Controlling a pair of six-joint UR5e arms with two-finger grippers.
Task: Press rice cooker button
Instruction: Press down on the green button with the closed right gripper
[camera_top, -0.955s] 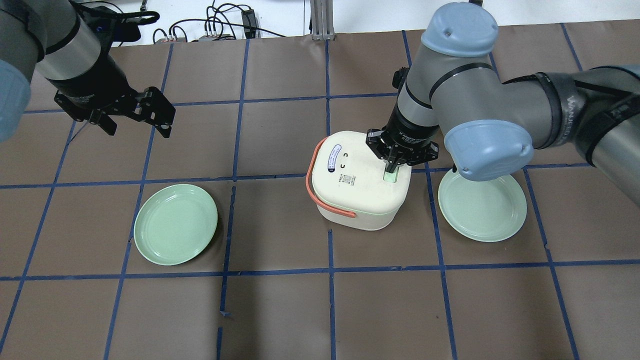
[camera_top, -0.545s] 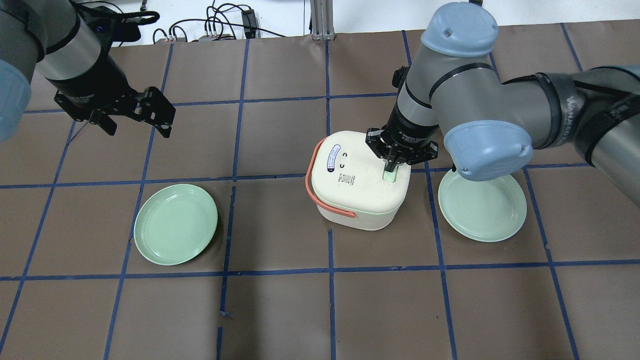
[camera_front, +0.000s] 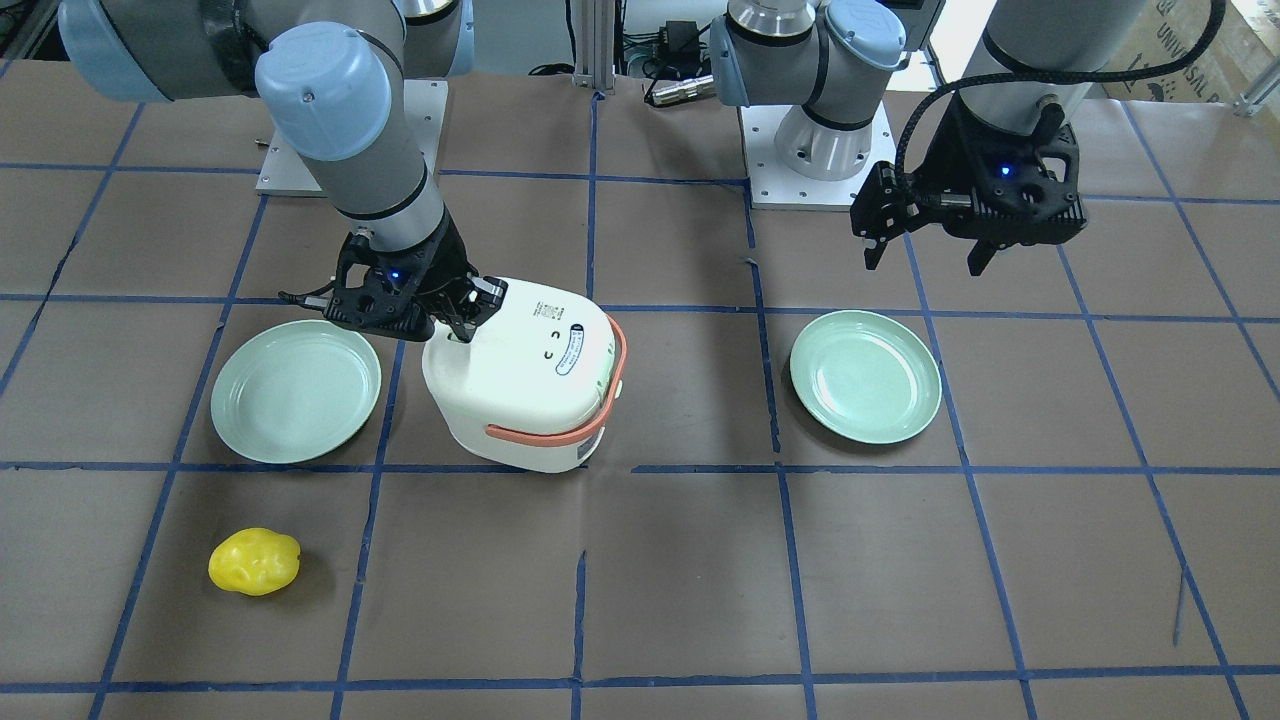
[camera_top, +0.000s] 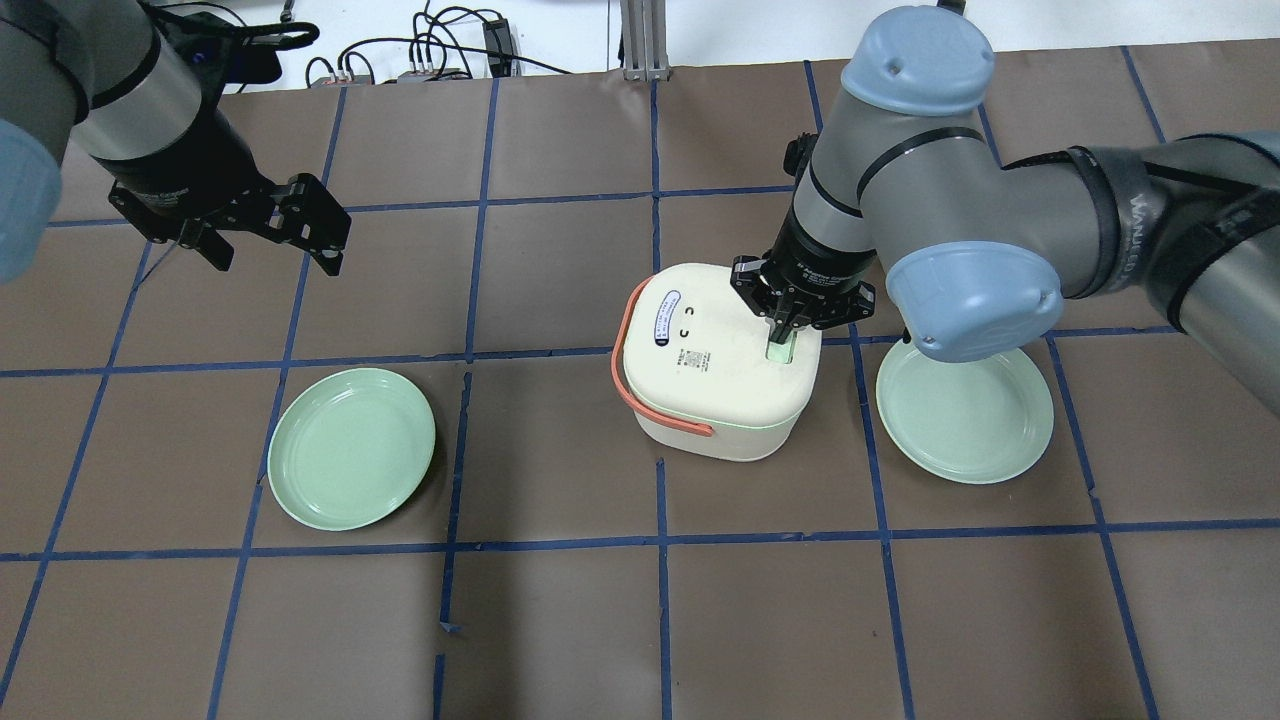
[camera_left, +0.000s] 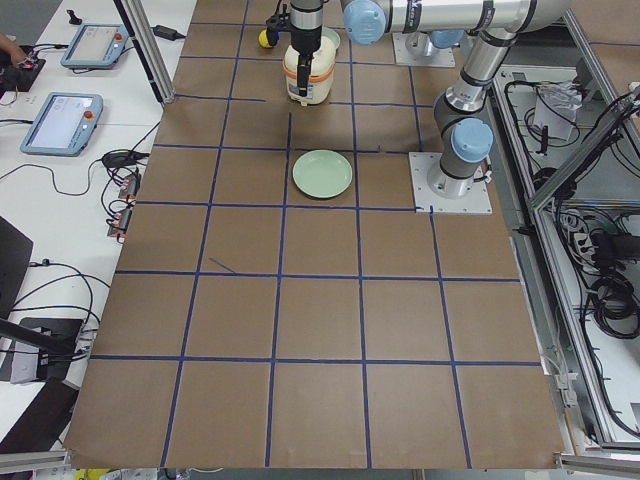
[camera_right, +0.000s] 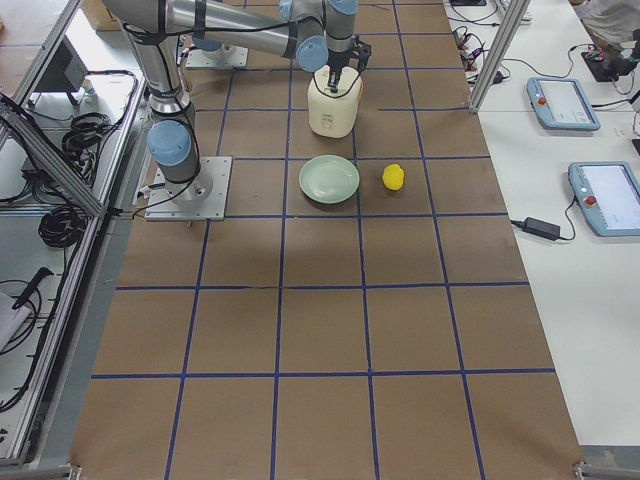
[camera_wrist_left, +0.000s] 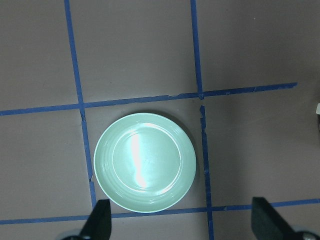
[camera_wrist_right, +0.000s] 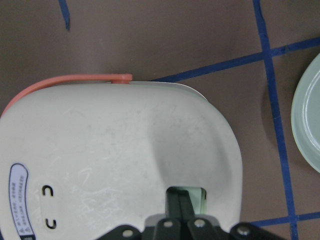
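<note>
The white rice cooker (camera_top: 700, 370) with a salmon-orange handle stands mid-table, lid down; it also shows in the front view (camera_front: 530, 380). Its mint-green button (camera_top: 781, 352) sits in a recess at the lid's right edge. My right gripper (camera_top: 779, 336) is shut and points down, its fingertips in that recess on the button. The right wrist view shows the shut fingers (camera_wrist_right: 180, 202) in the recess of the lid (camera_wrist_right: 125, 145). My left gripper (camera_top: 278, 258) is open and empty, high above the table far to the left, over a mint-green plate (camera_wrist_left: 145, 162).
One mint-green plate (camera_top: 350, 448) lies left of the cooker and another (camera_top: 965, 410) right of it, partly under my right arm. A yellow lumpy object (camera_front: 254, 562) lies near the table's far side, beyond the right plate. Cables lie past the back edge.
</note>
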